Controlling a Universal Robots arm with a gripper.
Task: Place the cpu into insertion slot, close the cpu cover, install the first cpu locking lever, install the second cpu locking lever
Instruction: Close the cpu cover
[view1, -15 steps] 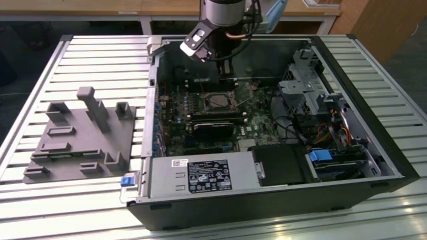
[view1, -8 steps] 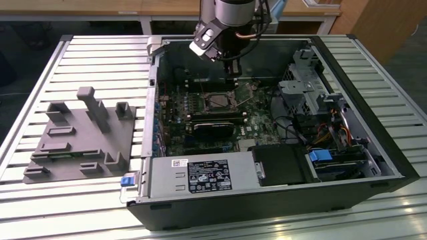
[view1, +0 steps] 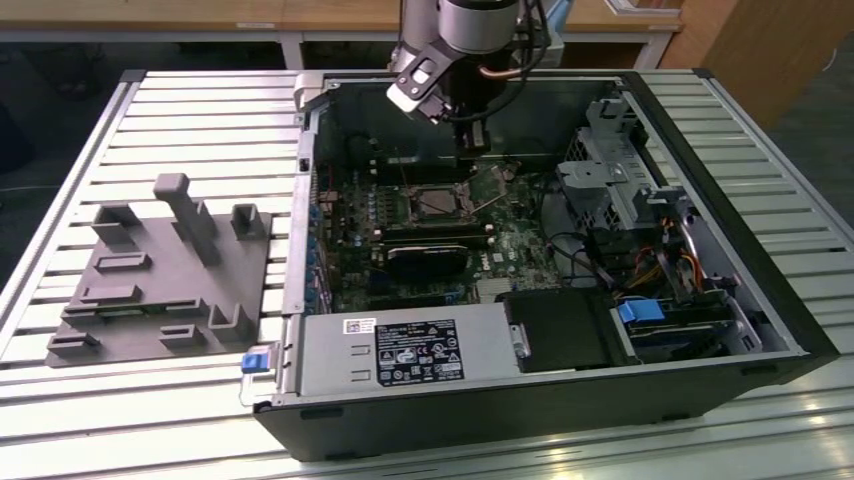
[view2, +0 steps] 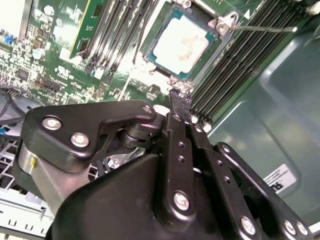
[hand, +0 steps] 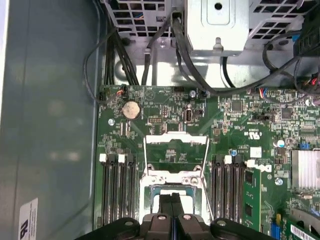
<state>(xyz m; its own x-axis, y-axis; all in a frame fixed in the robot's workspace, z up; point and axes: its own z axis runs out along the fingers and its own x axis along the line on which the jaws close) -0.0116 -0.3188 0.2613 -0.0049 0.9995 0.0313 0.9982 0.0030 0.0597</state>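
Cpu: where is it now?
In the second wrist view the cpu sits in the insertion slot, between the memory slots, just past the gripper.

Cpu (view2: 180, 42): small flat square chip with a pale silvery top and a thin green edge, lying level and face up inside the insertion slot.
Insertion slot (view2: 223, 21): small square socket with metal corner pieces, filled by the chip.
Cpu cover (hand: 176, 137): thin silvery frame with a square window, raised off the insertion slot and standing from one edge.
Locking lever (view2: 260, 28): thin metal rod, unlatched, reaching out from a slot corner.
Other locking lever (view2: 125, 87): thin pale rod, angled away from the opposite corner.
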